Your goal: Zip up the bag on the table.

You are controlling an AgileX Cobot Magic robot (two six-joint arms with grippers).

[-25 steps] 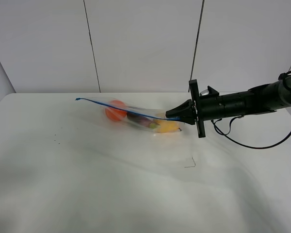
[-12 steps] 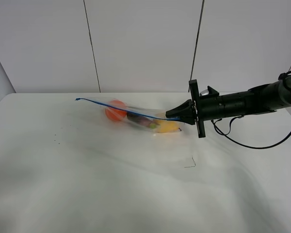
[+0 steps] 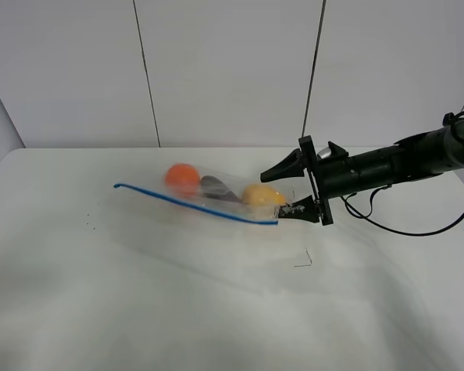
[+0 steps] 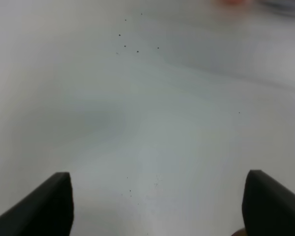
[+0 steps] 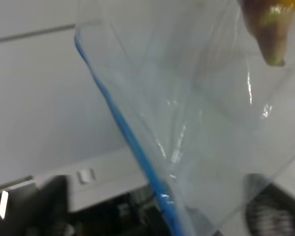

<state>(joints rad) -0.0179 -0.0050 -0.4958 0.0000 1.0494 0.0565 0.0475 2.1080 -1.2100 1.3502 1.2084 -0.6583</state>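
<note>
Risk: right gripper point(image 3: 288, 191) spread wide, holding nothing, one finger just beside zip point(image 3: 195, 204) end; careless retreat could snag bag point(image 3: 209, 193), drag it, maybe reopen seal. Whether zip fully sealed: cannot tell. Bag's filled part rests on table point(image 3: 139, 309), zip edge still up and falling, far centre. Left gripper point(image 4: 157, 206) spread, empty, over bare table. Count: one bag; inside, one orange, one purple, one yellow item; two grippers.

A lab-like test bay: bare white table point(image 3: 139, 309), plain panelled wall point(image 3: 224, 69).
</note>
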